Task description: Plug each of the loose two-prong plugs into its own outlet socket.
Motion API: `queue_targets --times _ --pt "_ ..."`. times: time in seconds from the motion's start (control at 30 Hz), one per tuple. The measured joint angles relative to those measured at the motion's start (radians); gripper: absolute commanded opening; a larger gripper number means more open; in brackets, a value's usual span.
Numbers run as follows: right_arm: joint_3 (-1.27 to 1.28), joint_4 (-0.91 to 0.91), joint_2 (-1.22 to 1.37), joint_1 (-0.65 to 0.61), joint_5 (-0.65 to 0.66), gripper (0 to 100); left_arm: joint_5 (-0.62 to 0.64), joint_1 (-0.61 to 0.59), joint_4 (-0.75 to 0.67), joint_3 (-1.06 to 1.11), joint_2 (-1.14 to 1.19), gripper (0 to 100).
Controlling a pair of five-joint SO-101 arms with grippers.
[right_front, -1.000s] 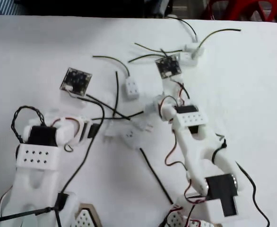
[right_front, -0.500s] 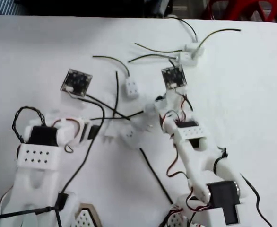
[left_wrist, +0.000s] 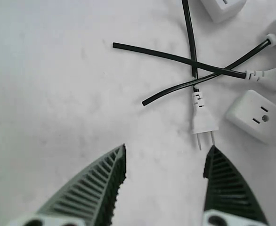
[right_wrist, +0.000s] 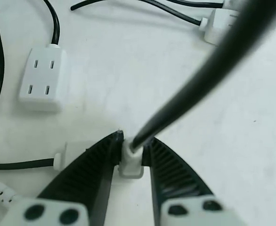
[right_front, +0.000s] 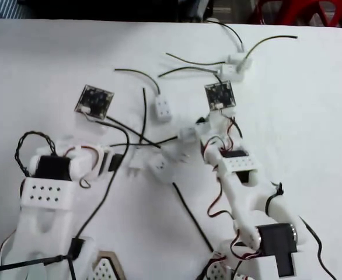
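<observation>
Our right gripper [right_wrist: 132,142] dips low, pinching a small white plastic two-prong plug [right_wrist: 130,164]; our left gripper [left_wrist: 166,150] hovers. We see its fingers [left_wrist: 98,186] wide apart.

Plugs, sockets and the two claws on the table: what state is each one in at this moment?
left gripper, open, holding nothing
right gripper, shut on the held plug
held plug, clamped between the fingers, not in a socket
loose plug, lying flat on the table, prongs bare
outlet socket, empty
double socket, empty
</observation>
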Motion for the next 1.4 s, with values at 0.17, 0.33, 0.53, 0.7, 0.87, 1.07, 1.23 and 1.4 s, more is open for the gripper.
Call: queue_targets --times 0.17,0.33,0.53,0.7,0.87,1.07,1.23,1.4 --pt "0.0 0.0 -0.002 -0.012 -0.002 1.7 0.0 0.0 0.0 0.0 0.0 26" --pt "0.0 0.0 0.003 -0.028 0.0 1.7 0.0 0.0 0.0 0.0 0.0 26" --pt "-0.015 -0.006 0.069 -0.025 -0.002 1.7 0.0 0.0 0.0 0.0 0.0 26" --pt "-0.043 0.023 0.091 -0.023 -0.002 1.7 0.0 0.0 0.0 0.0 0.0 26" --pt "-0.091 0.123 0.091 -0.031 -0.003 1.7 0.0 0.0 0.0 0.0 0.0 26" --pt "-0.143 0.152 0.157 -0.031 -0.003 1.7 0.0 0.0 0.0 0.0 0.0 26" --pt "-0.196 0.222 0.183 -0.031 -0.003 1.7 0.0 0.002 -0.002 0.008 0.0 26" --pt "-0.221 0.238 0.184 -0.005 -0.003 1.7 0.0 0.0 -0.014 0.026 0.0 26"
